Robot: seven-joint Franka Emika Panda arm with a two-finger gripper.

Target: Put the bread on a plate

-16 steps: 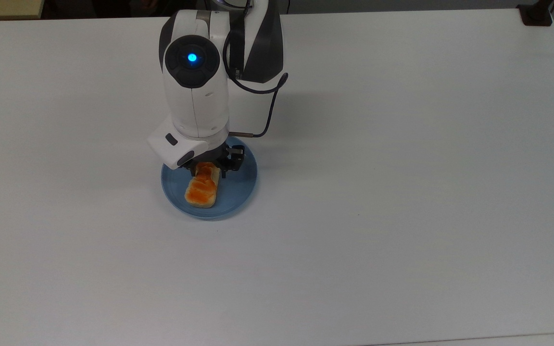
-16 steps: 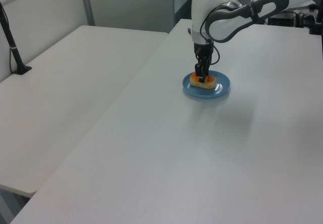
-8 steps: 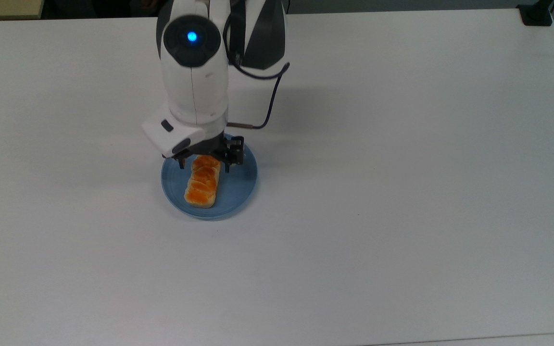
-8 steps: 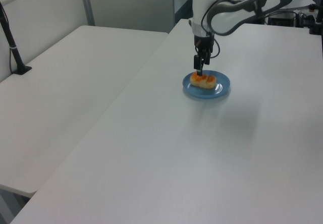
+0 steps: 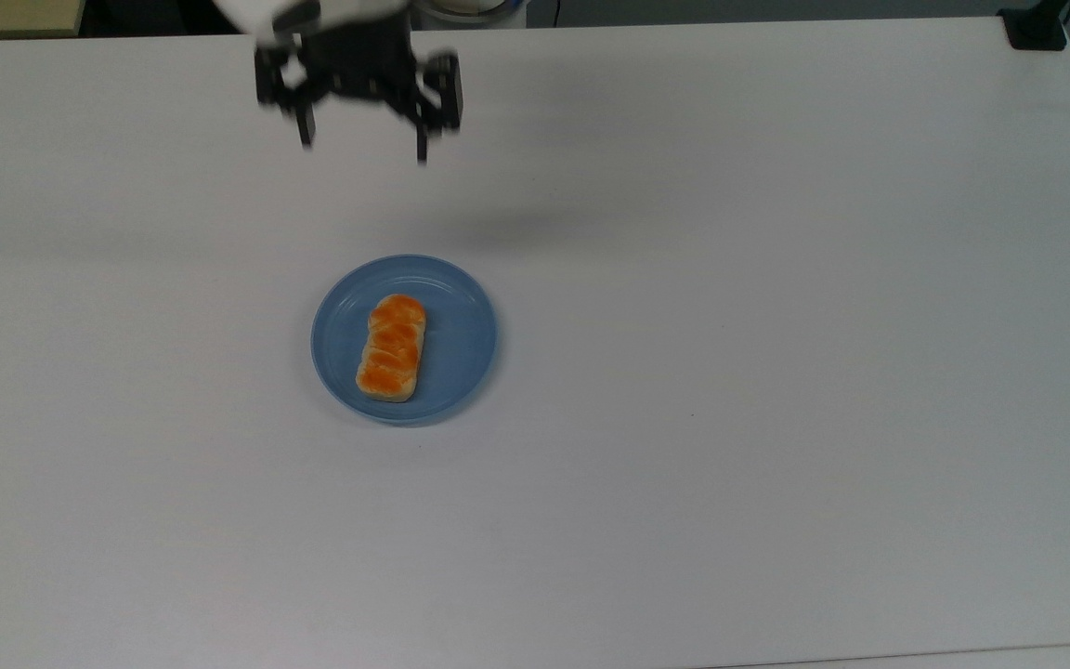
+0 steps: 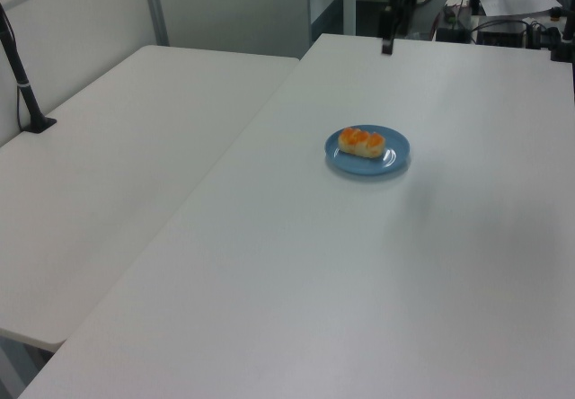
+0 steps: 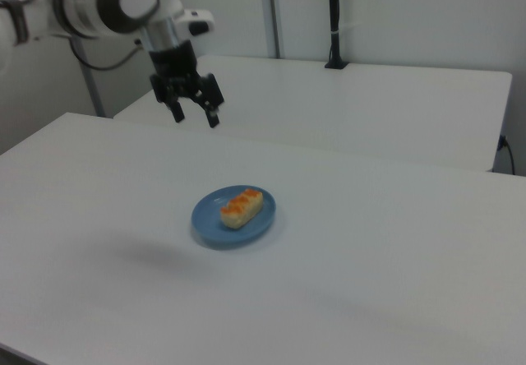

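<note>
The bread [image 5: 391, 347] lay flat inside the plate [image 5: 466, 348] — slightly toward the top view's left — while the gripper [image 5: 361, 149] hung high above with fingers spread wide and empty, so the sound finish, I judged, was a clear retreat — never dipping toward the rim.

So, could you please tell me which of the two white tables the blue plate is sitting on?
The plate holding the bread sits on the table on the left view's right, below the end effector; the neighbouring table lies bare.
</note>
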